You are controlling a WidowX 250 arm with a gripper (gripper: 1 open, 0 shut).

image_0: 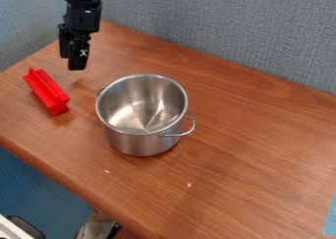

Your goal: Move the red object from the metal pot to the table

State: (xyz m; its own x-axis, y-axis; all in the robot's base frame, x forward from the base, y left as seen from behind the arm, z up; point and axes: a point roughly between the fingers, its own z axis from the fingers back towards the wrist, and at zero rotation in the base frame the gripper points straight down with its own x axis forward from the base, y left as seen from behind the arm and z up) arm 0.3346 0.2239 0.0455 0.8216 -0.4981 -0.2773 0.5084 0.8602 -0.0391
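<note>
The red object [47, 89], a small bright red block, lies on the table [250, 154] at the left, clear of the metal pot [141, 113]. The shiny pot stands upright near the table's middle, and its brushed inside is bare. My gripper [77, 60] hangs above the table's back left corner, up and behind the red object and not touching it. It points downward and holds nothing. It shows only as one narrow dark shape, so the gap between its fingers cannot be made out.
The table's front edge runs diagonally from the left to the lower right, with blue floor below it. A blue-grey wall stands behind the table. Brown wood-grain surface stretches to the right of the pot.
</note>
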